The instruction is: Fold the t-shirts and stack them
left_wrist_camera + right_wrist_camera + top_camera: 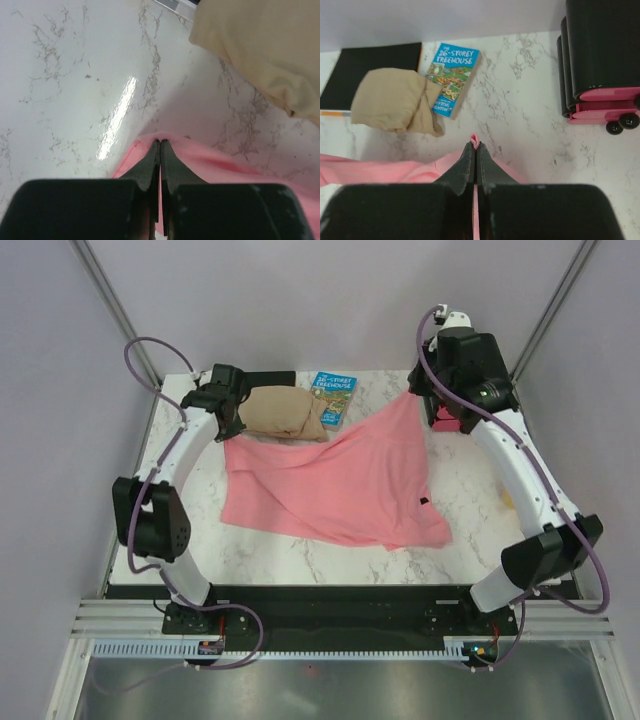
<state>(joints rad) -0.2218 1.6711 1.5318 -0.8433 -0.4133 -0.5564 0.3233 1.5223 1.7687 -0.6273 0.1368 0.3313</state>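
Overhead gives us the full layout. The pink t-shirt (335, 480) is held up over the table (470, 510), its far corners running up to the two arms. A small dark label (424, 502) shows on the cloth toward the right. A folded tan garment (285, 412) lies beyond the shirt's far-left edge, with a book (332, 397) just beside it. We can't read finger state from up there because the arm bodies cover both tips.

The wrist cams settle it.
- **Left gripper** (160, 141): fingers together, clamped on a pink edge of the shirt. The tan garment sits upper right in that view, apart from the tips.
- **Right gripper** (475, 145): fingers together, with a small nub of pink cloth poking out between the tips. The rest of the shirt runs off to the left below.

Only the right wrist view shows the black box (602, 60) with pink drawer fronts clearly. Overhead it is mostly behind the right arm. The same view shows a flat black item (370, 70) behind the tan garment, cut off at the left edge, and we cannot tell what it is. In both wrist views the gripper bodies hide most of the shirt.
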